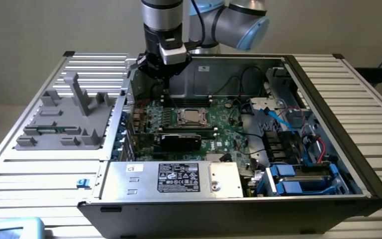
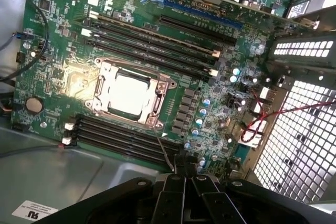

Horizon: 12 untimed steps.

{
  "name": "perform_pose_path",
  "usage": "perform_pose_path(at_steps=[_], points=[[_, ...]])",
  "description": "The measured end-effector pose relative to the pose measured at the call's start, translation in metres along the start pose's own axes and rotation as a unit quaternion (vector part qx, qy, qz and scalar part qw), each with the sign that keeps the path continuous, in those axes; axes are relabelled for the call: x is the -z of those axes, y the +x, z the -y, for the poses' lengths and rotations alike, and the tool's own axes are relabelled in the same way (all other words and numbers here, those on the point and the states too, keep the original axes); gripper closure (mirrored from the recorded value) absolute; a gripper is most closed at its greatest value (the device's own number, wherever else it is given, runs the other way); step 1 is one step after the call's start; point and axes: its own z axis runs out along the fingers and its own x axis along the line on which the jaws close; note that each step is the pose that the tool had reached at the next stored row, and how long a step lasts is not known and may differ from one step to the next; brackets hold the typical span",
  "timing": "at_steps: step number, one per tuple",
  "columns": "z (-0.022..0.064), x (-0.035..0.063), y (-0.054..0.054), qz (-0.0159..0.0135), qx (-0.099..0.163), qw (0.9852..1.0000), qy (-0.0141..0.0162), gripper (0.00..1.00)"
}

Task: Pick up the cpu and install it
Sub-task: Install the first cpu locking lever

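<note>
Pincer (image 1: 165, 79) hangs at the end of the arm above the open computer case (image 1: 231, 216), near the case's far corner toward the exterior view's left. Its jaws are pressed together, the 2 dark fingers (image 2: 173, 182) meeting at their tips, and nothing is held between them.

The cpu (image 2: 128, 94) is below the pincer and well apart from it. It lies flat inside the metal socket frame (image 2: 157, 109) on the green motherboard (image 2: 220, 98), and its silver top shines bright under the light. In the exterior view it sits lower than the pincer and a little toward that view's right.

2 banks of dark memory slots (image 2: 157, 35) flank the socket, 1 bank on the side nearer the pincer and 1 on the far side. A black graphics card (image 1: 181, 139) stands beyond the cpu from the pincer, and past it the silver power supply box (image 1: 171, 178) with a white label fills the case's near corner. A red wire (image 2: 273, 114) loops beside the perforated case wall (image 2: 299, 140), apart from the fingertips.

Outside the case, on the slatted table (image 1: 350, 89), a grey fixture (image 1: 65, 119) rests toward the exterior view's left of the pincer.
</note>
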Motion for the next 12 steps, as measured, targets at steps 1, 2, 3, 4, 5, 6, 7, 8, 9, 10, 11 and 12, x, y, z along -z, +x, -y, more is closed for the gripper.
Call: perform_pose_path(at_steps=[1,2,3,4,5,6,7,8,9,10,11,12], points=[[-0.0008,-0.0012,-0.0002,-0.0004,-0.001,1.0,0.0006,0.89],[-0.0016,-0.0023,-0.0004,-0.0007,-0.003,1.0,0.0013,0.89],[-0.0024,-0.0034,-0.0006,-0.0011,-0.004,1.0,0.0021,0.89],[-0.003,-0.0043,-0.0008,-0.0014,-0.005,1.0,0.003,0.89],[-0.0036,-0.0053,-0.0009,-0.0017,-0.006,1.0,0.004,0.89],[-0.004,-0.0061,-0.0011,-0.002,-0.008,1.0,0.0054,0.89],[-0.0043,-0.0068,-0.0014,-0.002,-0.009,0.9999,0.007,0.89],[-0.0043,-0.0075,-0.0019,-0.0021,-0.009,0.9999,0.0086,0.89],[-0.0042,-0.0081,-0.0025,-0.0021,-0.01,0.9999,0.01,0.89],[-0.0042,-0.0088,-0.003,-0.002,-0.01,0.9999,0.0114,0.89],[-0.0043,-0.0088,-0.003,-0.0017,-0.011,0.9999,0.0116,0.89],[-0.0042,-0.0088,-0.003,-0.0017,-0.011,0.9999,0.0116,0.89]])
